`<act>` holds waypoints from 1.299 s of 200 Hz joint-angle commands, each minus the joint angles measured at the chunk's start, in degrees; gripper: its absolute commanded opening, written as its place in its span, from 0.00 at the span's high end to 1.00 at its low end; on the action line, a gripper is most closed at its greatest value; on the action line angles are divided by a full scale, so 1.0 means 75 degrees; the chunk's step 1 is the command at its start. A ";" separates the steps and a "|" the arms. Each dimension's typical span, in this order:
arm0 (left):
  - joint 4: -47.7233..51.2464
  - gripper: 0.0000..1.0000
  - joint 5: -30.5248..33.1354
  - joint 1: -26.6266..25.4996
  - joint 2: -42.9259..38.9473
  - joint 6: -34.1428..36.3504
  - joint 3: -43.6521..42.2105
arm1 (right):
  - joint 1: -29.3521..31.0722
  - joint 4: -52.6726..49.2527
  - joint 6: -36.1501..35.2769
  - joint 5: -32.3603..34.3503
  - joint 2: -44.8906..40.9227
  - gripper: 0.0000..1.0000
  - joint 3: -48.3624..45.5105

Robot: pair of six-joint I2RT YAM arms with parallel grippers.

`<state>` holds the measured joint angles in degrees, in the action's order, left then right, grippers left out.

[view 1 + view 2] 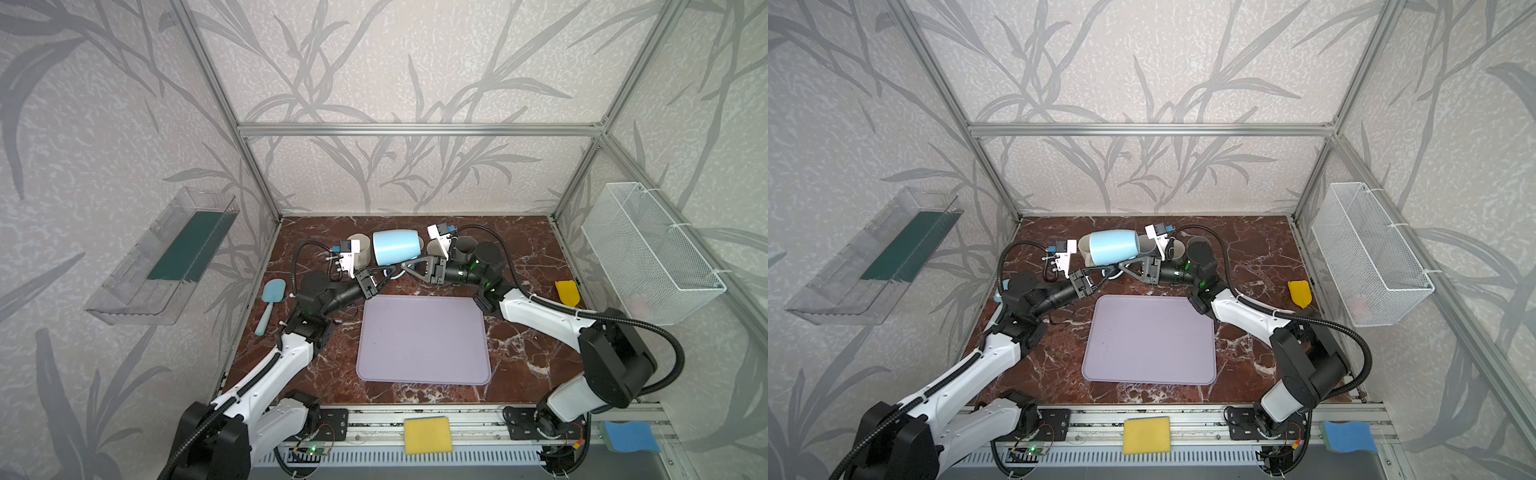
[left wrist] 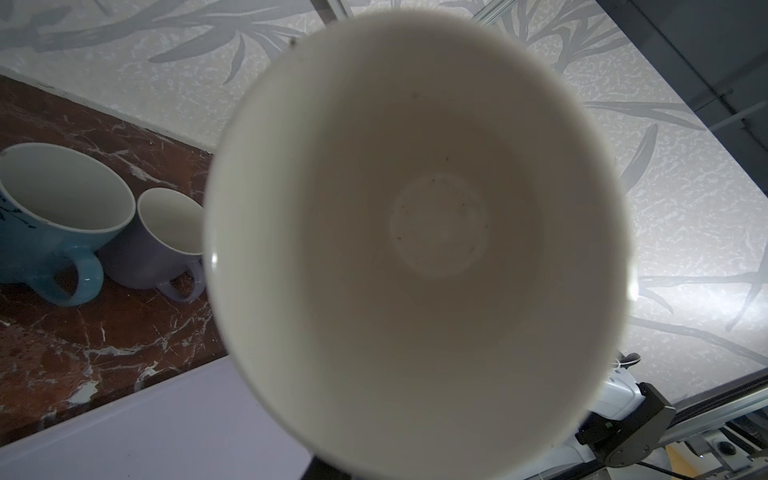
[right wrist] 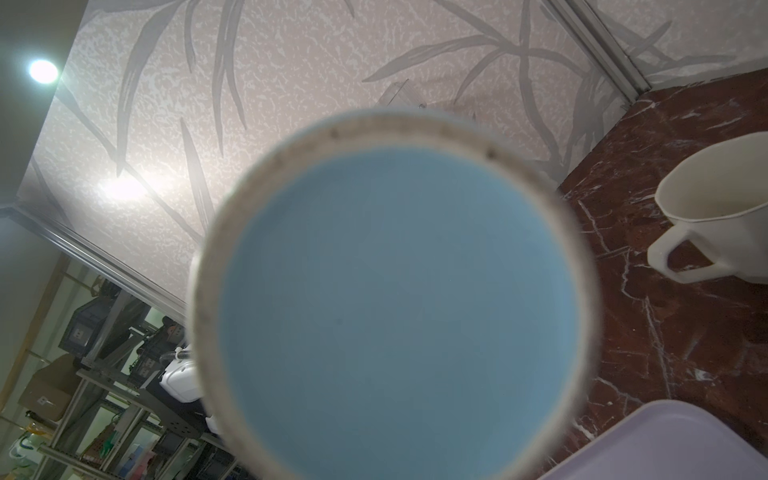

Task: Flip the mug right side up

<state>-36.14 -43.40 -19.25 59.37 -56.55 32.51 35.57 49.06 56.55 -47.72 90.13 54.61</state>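
The light blue mug (image 1: 395, 245) (image 1: 1113, 246) hangs on its side above the back of the table, its mouth toward the left arm. Under the mug its handle (image 1: 395, 274) points down. My left gripper (image 1: 384, 277) (image 1: 1102, 274) is shut on the handle from the left, and my right gripper (image 1: 405, 267) (image 1: 1122, 266) is shut on it from the right. The left wrist view looks into the mug's cream inside (image 2: 415, 232). Its blue base (image 3: 395, 311) fills the right wrist view. The mug hides both pairs of jaws in the wrist views.
Upright mugs stand along the back: cream ones (image 1: 359, 249) (image 3: 723, 216), a blue one (image 2: 54, 224), a purple one (image 2: 166, 245). A lilac mat (image 1: 422, 338) lies mid-table. There is a blue spatula (image 1: 270, 303) at the left and a yellow spatula (image 1: 567, 291) at the right.
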 commanded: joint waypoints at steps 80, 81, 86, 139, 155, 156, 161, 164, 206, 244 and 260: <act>0.0777 1.00 0.0172 0.0020 -0.0500 0.0626 0.0462 | 0.0011 0.0164 -0.0319 0.0360 -0.0203 0.60 -0.0195; 0.0800 1.00 0.0179 0.0021 -0.0511 0.0638 0.0472 | 0.0007 0.0157 -0.0326 0.0362 -0.0204 0.60 -0.0199; 0.0935 1.00 0.0217 0.0034 -0.0556 0.0696 0.0490 | 0.0003 0.0114 -0.0334 0.0374 -0.0204 0.59 -0.0230; 0.2378 1.00 0.0566 0.0121 -0.0741 0.1206 0.0910 | -0.0041 -0.0497 -0.0544 0.0427 -0.0181 0.56 -0.0336; 0.2906 1.00 0.0749 0.0140 -0.0833 0.1435 0.0985 | -0.0063 -0.0796 -0.0720 0.0552 -0.0248 0.56 -0.0434; 0.2925 1.00 0.0754 0.0140 -0.0830 0.1447 0.0985 | -0.0065 -0.0798 -0.0726 0.0563 -0.0249 0.56 -0.0436; 0.3045 1.00 0.0807 0.0150 -0.0849 0.1495 0.1005 | -0.0077 -0.1058 -0.0782 0.0593 -0.0272 0.56 -0.0448; 0.3103 1.00 0.0832 0.0146 -0.0853 0.1520 0.1005 | -0.0079 -0.1142 -0.0803 0.0616 -0.0280 0.56 -0.0458; 0.3543 1.00 0.1063 0.0244 -0.0804 0.1625 0.1043 | -0.0150 -0.1710 -0.1010 0.0781 -0.0356 0.56 -0.0436; 0.4563 1.00 0.1456 0.0379 -0.0847 0.2051 0.1215 | -0.0343 -0.1994 -0.1059 0.0887 -0.0532 0.56 -0.0608; 0.5172 1.00 0.1735 0.0475 -0.0874 0.2319 0.1308 | -0.0477 -0.2080 -0.1091 0.0902 -0.0673 0.56 -0.0715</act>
<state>-0.21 -33.71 -16.78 54.87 -43.75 38.20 33.43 34.76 49.63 -41.67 87.96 50.43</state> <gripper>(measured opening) 0.146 0.441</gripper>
